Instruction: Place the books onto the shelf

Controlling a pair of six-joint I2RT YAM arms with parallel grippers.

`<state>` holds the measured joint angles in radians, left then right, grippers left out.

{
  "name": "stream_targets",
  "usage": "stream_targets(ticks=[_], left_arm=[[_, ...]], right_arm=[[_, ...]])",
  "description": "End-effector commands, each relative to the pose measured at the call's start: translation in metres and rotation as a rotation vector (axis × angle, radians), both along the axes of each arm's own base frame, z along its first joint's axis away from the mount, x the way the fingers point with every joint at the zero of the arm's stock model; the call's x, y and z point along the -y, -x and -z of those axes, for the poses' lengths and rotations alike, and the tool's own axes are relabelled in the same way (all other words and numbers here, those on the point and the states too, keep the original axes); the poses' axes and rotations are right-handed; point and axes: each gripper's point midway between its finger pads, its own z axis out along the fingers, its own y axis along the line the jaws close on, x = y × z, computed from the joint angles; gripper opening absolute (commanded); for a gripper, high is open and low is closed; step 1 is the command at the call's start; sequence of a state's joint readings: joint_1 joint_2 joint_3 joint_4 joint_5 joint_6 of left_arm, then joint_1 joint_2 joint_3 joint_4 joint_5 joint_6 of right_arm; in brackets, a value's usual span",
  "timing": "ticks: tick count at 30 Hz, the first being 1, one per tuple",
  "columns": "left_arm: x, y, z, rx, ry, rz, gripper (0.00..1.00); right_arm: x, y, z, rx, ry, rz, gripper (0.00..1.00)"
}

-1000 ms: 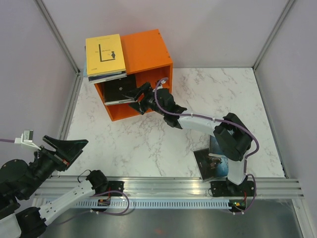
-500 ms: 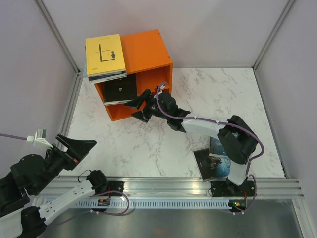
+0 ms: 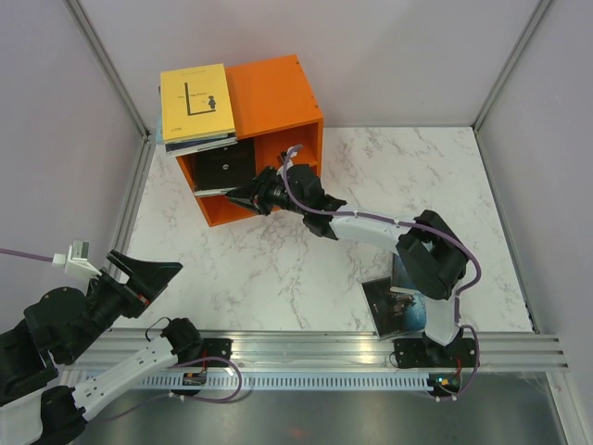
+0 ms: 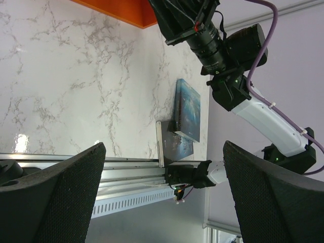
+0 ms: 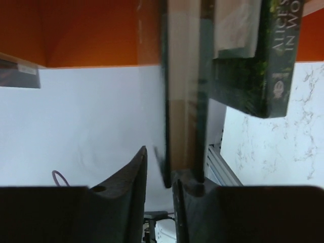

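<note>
Right tool (image 3: 243, 196) changed most. A second ago it stood wide-jawed at the mouth of the orange shelf (image 3: 278, 93). Half a second ago it had backed off a little, jaws spread. Now it sits toward the left opening with its jaws drawn in close. Wrist view: the two fingers (image 5: 129, 174) stand near each other, and a thin dark slab (image 5: 182, 101), blurred and edge-on, runs away from between them. Likely a book's edge, but whether it is pinched or only flanked I cannot tell. Just ahead of the tool, inside the left opening, is a black book (image 3: 222, 167); the tips are at its lower corner. Ahead and to one side is a dark green book (image 5: 255, 66) with pale lettering, its seat unclear. Beyond the tool, on the shelf's roof rather than inside it, a yellow book (image 3: 195, 100) tops a small stack. Well behind the tool, by its own arm's base, a blue book (image 4: 188, 107) and a darker book (image 4: 178, 143) wait on the tabletop (image 3: 371, 176). Left tool (image 4: 163, 146): jaws wide apart, empty, far back from the shelf. Reading: the closing looks like a re-grip or nudge to seat a book in the shelf, not a release. Task partway; at least two books yet to fetch.
</note>
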<state>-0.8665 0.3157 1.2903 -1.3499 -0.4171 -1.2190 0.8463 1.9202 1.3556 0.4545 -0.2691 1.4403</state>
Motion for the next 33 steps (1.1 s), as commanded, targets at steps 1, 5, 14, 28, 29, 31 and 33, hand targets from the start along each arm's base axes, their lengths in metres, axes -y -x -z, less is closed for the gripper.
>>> stream_targets(ticks=[1, 5, 14, 28, 29, 31, 33], left_arm=[[-0.001, -0.006, -0.013, 0.021, 0.054, -0.039, 0.98], [-0.002, -0.006, -0.014, 0.028, 0.046, -0.039, 0.99], [-0.011, -0.004, -0.016, 0.039, 0.034, -0.053, 1.00], [-0.011, -0.005, -0.017, 0.036, 0.009, -0.042, 1.00], [-0.007, -0.007, -0.017, 0.031, -0.003, -0.032, 1.00], [0.001, -0.011, -0.019, 0.040, -0.030, -0.011, 1.00], [0.014, -0.017, -0.015, 0.026, -0.083, 0.020, 1.00]], right_arm=[[-0.008, -0.006, -0.014, 0.035, -0.046, -0.013, 0.27], [-0.012, -0.010, -0.015, 0.037, -0.053, -0.013, 0.15], [-0.024, -0.024, -0.013, 0.032, -0.058, 0.001, 0.12], [-0.018, -0.015, -0.020, 0.088, -0.020, -0.016, 0.13], [-0.012, -0.010, -0.022, 0.094, -0.001, -0.014, 0.15], [0.012, 0.008, -0.034, 0.136, 0.035, -0.007, 0.30], [0.041, 0.026, -0.066, 0.201, 0.048, 0.011, 0.44]])
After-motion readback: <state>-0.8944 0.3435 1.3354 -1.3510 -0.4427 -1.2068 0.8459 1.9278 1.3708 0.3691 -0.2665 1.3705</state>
